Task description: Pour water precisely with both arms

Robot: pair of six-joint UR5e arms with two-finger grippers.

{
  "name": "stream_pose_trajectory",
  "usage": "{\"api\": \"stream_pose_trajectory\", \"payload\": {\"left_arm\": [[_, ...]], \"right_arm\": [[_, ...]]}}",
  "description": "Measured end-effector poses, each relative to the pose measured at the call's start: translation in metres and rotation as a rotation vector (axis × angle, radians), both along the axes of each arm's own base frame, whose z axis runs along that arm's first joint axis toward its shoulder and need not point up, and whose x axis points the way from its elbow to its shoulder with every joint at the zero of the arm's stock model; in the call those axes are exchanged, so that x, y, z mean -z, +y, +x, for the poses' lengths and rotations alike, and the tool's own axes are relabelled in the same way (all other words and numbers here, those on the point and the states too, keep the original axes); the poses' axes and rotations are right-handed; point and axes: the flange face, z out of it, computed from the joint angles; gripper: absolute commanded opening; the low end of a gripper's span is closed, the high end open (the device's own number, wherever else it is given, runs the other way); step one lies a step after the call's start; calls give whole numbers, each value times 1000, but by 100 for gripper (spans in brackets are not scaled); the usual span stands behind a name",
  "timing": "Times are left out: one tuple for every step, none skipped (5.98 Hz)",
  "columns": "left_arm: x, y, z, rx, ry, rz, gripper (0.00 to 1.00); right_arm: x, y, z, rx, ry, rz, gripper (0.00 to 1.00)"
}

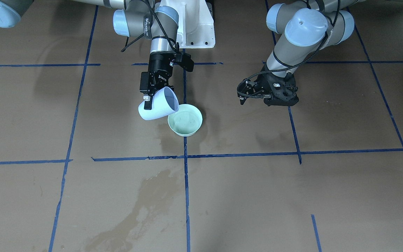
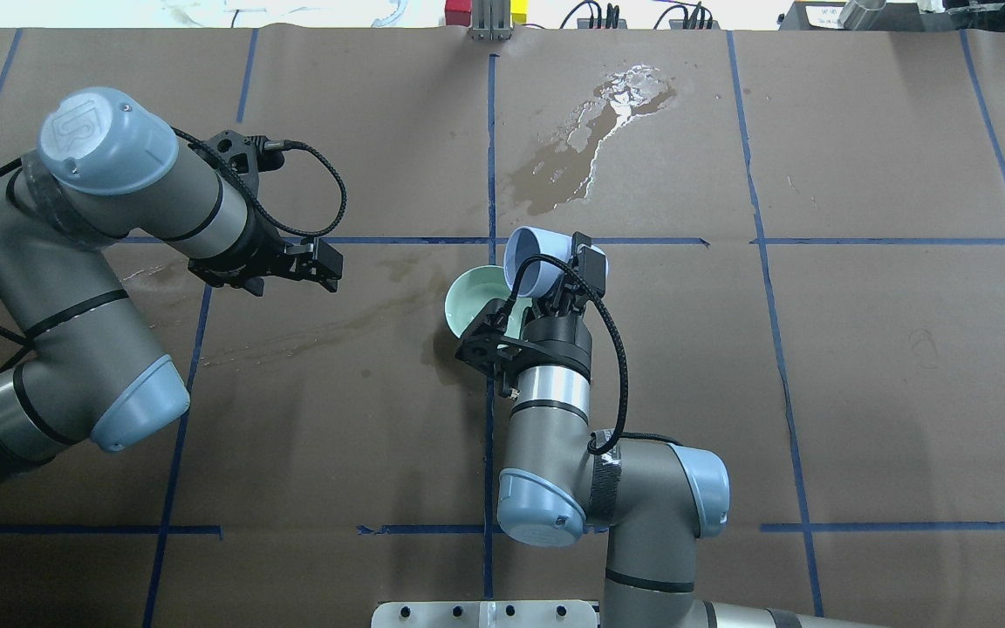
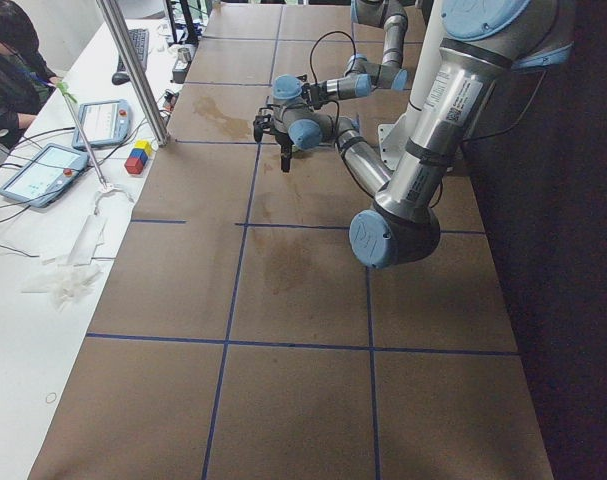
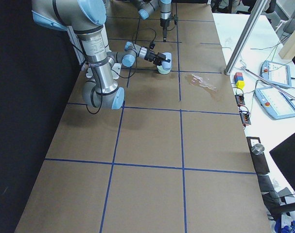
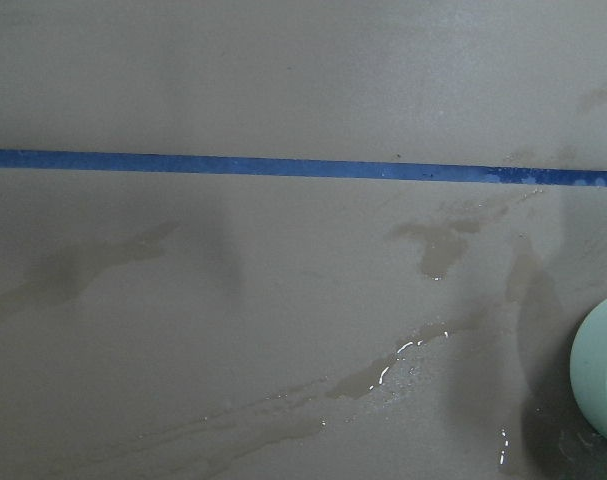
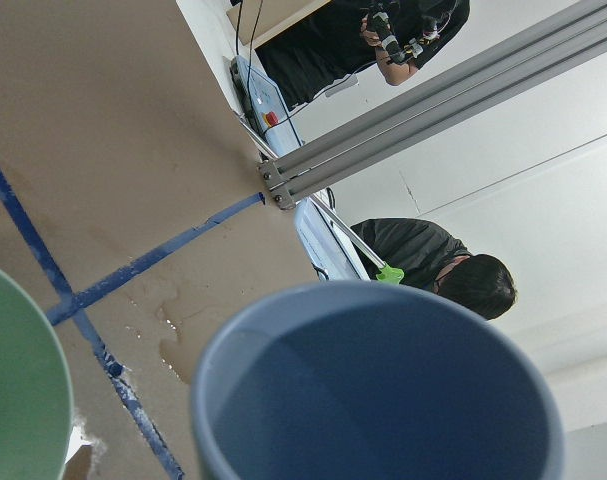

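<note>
While I pour: table (image 1: 327, 196), spill-stained; left tool (image 2: 315, 264), well apart, wide open; right tool (image 1: 151, 95), clenched on tilted cup (image 1: 157, 106); bowl (image 1: 182, 132) beneath its lip; water (image 1: 186, 118), sheen inside. I'd tip slowly, keeping the lip over the centre.

Right arm (image 2: 546, 406) tilts cup (image 2: 536, 262) over bowl (image 2: 468, 301); left arm (image 2: 75, 288) apart.

Brown paper covers the table (image 2: 904, 392), crossed by blue tape lines (image 2: 895, 242); a white bench (image 3: 23, 250) alongside carries tablets (image 3: 43, 172) and coloured blocks (image 3: 137, 157); an aluminium post (image 3: 135, 70) rises beside it; the wall (image 6: 483, 170) beyond is white.
</note>
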Motion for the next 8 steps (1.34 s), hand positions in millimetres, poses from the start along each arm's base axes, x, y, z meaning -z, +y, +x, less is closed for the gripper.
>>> {"api": "stream_pose_trajectory", "payload": {"left_arm": [[0, 0, 0, -1, 1, 0, 100], [1, 0, 1, -1, 0, 1, 100], [0, 0, 1, 0, -1, 0, 100], [-1, 0, 1, 0, -3, -1, 100], [-1, 0, 1, 0, -3, -1, 100], [-1, 0, 1, 0, -3, -1, 100], [-1, 0, 1, 0, -4, -2, 100], [-2, 0, 1, -2, -5, -1, 100]], "right_arm": [[2, -1, 3, -1, -75, -4, 0], [3, -2, 6, -3, -174, -12, 0], [2, -3, 9, -10, -273, -31, 0], [4, -7, 21, -17, -398, -75, 0], [5, -13, 47, -20, -524, -131, 0], [3, -17, 77, -29, -633, -181, 0], [-7, -23, 100, -56, -725, -227, 0], [-27, -29, 123, -84, -762, -248, 0]]}}
